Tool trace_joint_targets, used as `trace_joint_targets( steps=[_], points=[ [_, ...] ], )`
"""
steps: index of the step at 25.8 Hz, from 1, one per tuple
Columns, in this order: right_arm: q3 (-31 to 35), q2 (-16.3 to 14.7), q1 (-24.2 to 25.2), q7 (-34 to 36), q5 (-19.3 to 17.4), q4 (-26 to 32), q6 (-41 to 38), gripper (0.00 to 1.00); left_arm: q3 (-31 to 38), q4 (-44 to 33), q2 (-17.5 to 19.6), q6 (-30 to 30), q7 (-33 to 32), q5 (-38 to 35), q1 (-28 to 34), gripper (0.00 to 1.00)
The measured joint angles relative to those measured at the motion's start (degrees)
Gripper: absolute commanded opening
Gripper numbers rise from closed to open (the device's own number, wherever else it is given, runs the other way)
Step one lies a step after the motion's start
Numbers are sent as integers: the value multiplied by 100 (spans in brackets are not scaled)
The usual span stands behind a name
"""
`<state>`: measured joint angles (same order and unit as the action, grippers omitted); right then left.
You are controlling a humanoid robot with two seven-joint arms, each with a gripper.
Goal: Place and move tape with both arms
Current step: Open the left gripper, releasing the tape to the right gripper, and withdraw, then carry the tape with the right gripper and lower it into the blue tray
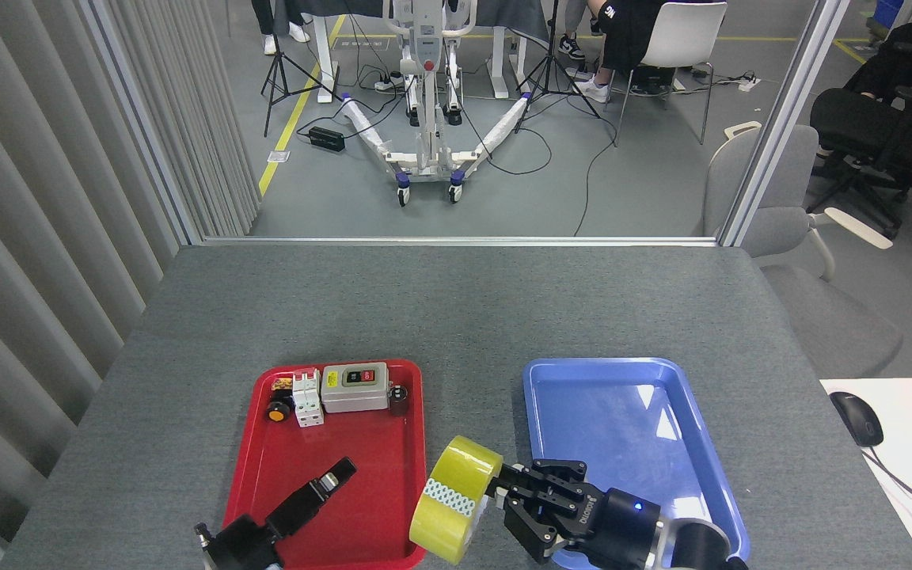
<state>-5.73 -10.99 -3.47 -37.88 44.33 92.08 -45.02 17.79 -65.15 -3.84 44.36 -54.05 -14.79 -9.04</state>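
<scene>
With its jaws pinching the rim of the tape roll [454, 499], the right gripper [521, 492] carries the yellow roll tilted on edge, lifted over the strip of grey counter [456, 309] between the red tray [329, 475] and the blue tray [622, 427], its lower side overlapping the red tray's near right corner. The left gripper [336, 476] hangs over the red tray, apart from the tape and touching nothing; from this angle I cannot tell whether its jaws are spread or pressed together, though they hold no object. Judging by this layout, the handover between the arms looks complete: only the right arm has the roll. What appears to remain is the carry to the right and setting the tape down, most likely in the blue tray, which holds nothing yet. At the far end of the red tray sit a grey switch box [355, 388], a white circuit breaker [306, 398] and an orange-capped button [277, 412], untouched.
</scene>
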Motion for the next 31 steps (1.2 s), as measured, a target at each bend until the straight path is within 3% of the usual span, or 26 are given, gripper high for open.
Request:
trace_joint_targets(
  steps=[3,6,10,13,15,16,19,22,27,31],
  points=[
    [532,15,234,0,-84,158,-1,0,158,-36,84,43,667,-661,-95,100],
    [1116,23,347,-3,-113,201,-1,0,320,-169,122,55,1749,-1742,-181,100],
    [1682,-16,348,-17,-70,189,28,0,415,-620,176,61,4160,-3837,-176,100],
    [1806,-134,247,-25,140,176,722,0,390,-1058,161,-92,6278,-6005,-51,100],
    [1761,-341,165,-9,329,133,1529,0,175,-1360,31,-987,7456,-7840,61,100],
    [1672,-475,119,-1,398,91,1945,0,-17,-1444,-45,-1711,7820,-8762,139,100],
    [1221,-913,-93,5,481,-120,3052,0,-805,-1459,-129,-3684,8315,-10550,420,100],
    [749,-1345,-426,25,485,-439,4027,0,-1338,-1413,-88,-4133,8330,-10754,563,100],
    [-260,-2006,-1040,-100,424,-918,5066,0,-1558,-1457,-54,-3856,7848,-10356,672,100],
    [-934,-2247,-1435,-341,376,-1233,5593,0,-1572,-1523,-36,-3705,7614,-10067,707,100]
  ],
)
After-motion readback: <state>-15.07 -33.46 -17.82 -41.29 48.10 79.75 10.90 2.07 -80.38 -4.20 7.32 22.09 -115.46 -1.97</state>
